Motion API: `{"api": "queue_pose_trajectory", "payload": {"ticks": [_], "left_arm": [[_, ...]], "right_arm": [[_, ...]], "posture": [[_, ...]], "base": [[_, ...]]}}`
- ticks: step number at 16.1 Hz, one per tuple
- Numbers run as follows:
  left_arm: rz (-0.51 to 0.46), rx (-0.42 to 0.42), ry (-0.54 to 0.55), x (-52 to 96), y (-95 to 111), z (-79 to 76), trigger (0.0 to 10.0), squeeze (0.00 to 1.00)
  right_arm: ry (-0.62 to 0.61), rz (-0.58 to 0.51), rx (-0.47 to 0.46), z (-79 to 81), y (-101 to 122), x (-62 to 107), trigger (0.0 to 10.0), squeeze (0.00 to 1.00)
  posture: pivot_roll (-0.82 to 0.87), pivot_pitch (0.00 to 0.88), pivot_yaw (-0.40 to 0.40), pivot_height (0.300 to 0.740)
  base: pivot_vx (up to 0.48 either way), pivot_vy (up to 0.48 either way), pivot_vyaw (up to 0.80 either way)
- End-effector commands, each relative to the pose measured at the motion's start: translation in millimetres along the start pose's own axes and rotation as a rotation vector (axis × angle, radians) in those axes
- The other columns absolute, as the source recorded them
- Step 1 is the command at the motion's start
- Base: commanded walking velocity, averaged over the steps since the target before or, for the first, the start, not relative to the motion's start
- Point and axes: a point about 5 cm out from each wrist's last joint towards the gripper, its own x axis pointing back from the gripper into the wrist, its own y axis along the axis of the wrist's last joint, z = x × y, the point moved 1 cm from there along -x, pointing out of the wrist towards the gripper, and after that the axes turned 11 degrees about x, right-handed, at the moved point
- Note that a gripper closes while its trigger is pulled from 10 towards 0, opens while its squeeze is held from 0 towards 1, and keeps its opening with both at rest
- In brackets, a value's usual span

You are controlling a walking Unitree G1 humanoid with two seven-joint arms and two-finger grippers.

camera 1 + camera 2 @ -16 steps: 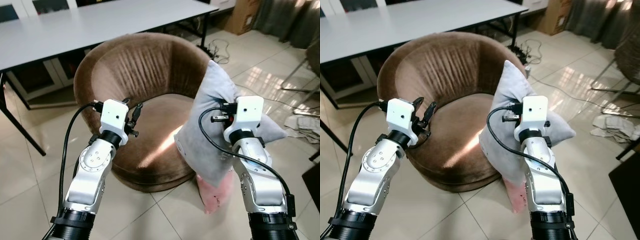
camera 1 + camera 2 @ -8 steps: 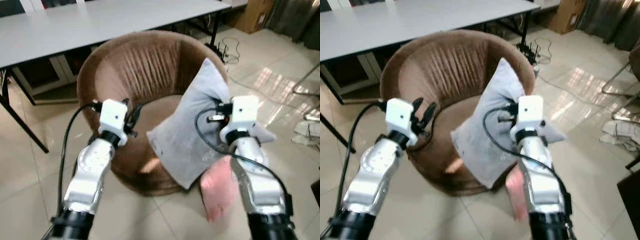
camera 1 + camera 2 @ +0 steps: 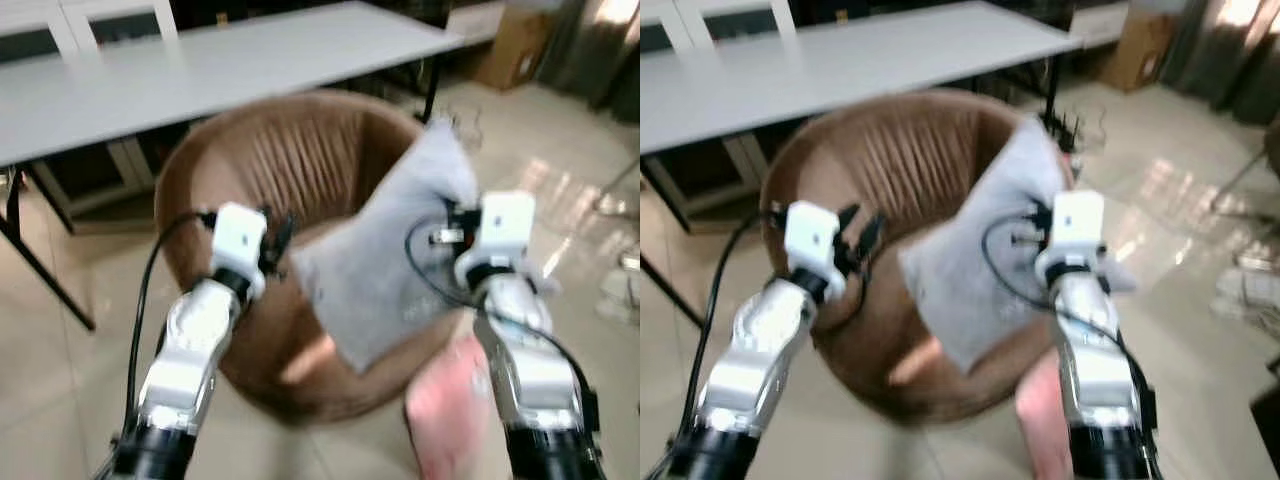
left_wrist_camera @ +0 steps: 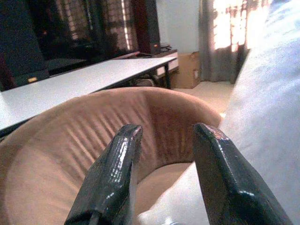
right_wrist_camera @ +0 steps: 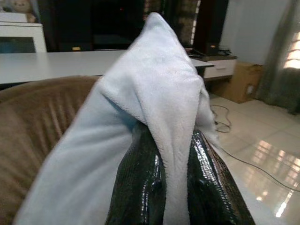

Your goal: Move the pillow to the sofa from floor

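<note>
Grey pillow (image 3: pixel 385 275) hangs tilted, long axis slanting from its raised corner by the right gripper (image 5: pixel 171 187) down toward the left gripper (image 4: pixel 164 173), over the seat of the round brown sofa (image 3: pixel 300 150). Right wrist view: black fingers (image 5: pixel 138 187) pinched tight on a fold of the pillow's corner. Left gripper beside the pillow's lower end, fingers (image 4: pixel 112 173) parted with nothing between them. Head views blurred; pink cloth (image 3: pixel 445 410) below the right arm. Grey table (image 3: pixel 200 55) beyond the sofa, glossy tiled floor (image 3: pixel 1200 200), cardboard box (image 5: pixel 243 82).
</note>
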Motion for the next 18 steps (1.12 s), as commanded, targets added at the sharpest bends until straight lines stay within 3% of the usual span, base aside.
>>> {"api": "queue_pose_trajectory", "payload": {"ticks": [1,4,6,9,14,18], "left_arm": [[-0.006,-0.013,0.029,1.6,4,10.3,10.0,0.00],[-0.007,-0.013,0.029,1.3,4,10.8,10.0,0.00],[-0.006,-0.012,0.027,0.8,3,10.3,10.0,0.00],[-0.006,-0.012,0.026,0.8,4,10.4,10.0,0.00],[0.004,-0.021,0.025,1.0,1,8.8,10.0,0.00],[0.034,-0.027,-0.117,5.7,0,3.8,10.0,0.00]], "right_arm": [[0.026,-0.076,-0.005,8.6,17,-2.5,10.0,0.00],[0.046,-0.082,0.031,10.6,18,-2.4,10.0,0.00],[0.056,-0.084,0.051,12.5,18,-1.6,10.0,0.00],[0.030,-0.074,0.007,8.4,16,-1.8,10.0,0.00],[0.025,-0.065,0.026,4.2,13,-2.2,10.0,0.00],[0.159,-0.060,0.111,-4.1,10,-4.6,10.0,0.00]], "posture": [[-0.06,0.000,0.009,0.740],[-0.06,0.000,0.011,0.740],[-0.06,0.000,0.011,0.740],[-0.06,0.000,0.012,0.740],[-0.06,0.000,0.012,0.740],[-0.06,0.001,0.019,0.740]], "base": [[0.412,0.000,0.00],[0.412,0.000,0.00],[0.412,0.000,0.80],[0.410,0.000,0.27],[0.223,0.000,0.00],[0.000,0.000,0.00]]}}
